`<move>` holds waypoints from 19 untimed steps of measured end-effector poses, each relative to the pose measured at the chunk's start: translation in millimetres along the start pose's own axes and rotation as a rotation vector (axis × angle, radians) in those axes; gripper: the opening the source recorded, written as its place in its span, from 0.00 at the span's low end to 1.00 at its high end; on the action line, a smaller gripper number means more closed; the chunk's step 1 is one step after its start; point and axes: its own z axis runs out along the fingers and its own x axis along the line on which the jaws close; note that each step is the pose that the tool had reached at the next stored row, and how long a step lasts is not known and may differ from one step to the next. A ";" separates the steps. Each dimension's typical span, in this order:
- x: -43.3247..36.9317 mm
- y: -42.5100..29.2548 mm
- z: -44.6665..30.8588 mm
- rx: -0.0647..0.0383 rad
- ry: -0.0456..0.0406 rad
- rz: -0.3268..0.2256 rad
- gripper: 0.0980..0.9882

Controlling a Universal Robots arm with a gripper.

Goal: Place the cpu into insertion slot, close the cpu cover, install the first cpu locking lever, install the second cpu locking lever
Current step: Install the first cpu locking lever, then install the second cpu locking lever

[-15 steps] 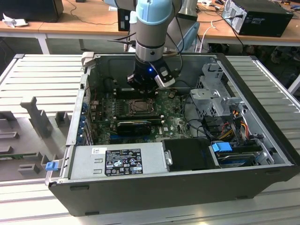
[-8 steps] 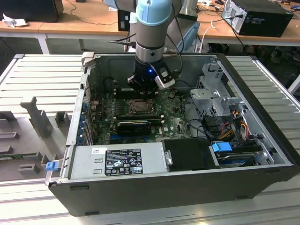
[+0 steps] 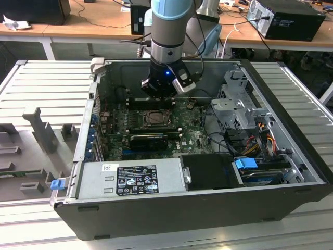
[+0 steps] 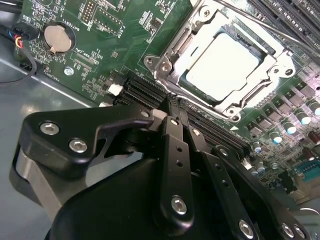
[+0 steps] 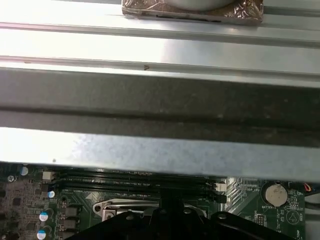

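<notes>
Cpu seated in socket, cpu cover down around it. Pincer closed, empty, hovering just beside socket. Likely at locking-lever stage; next needs fingertip contact on lever.

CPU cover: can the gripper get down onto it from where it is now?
Probably yes. The gripper hovers just beside the socket, with the cpu cover lying over the cpu and nothing standing between them. The nearby memory slots are low.

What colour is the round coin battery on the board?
Silvery. The coin battery sits on the green motherboard, clearest in the second wrist view.
</notes>
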 end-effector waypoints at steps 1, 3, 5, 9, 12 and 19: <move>0.0 -0.4 -0.1 0.000 0.0000 0.000 0.01; 0.1 -1.0 -0.1 0.000 0.0000 0.000 0.01; 0.1 -1.5 -0.2 0.000 -0.0001 0.000 0.01; 0.1 -2.3 -0.3 0.000 -0.0001 0.000 0.01; 0.0 -3.5 -0.5 0.000 0.0000 0.000 0.01; 0.1 -5.9 -0.6 0.000 0.0000 0.000 0.01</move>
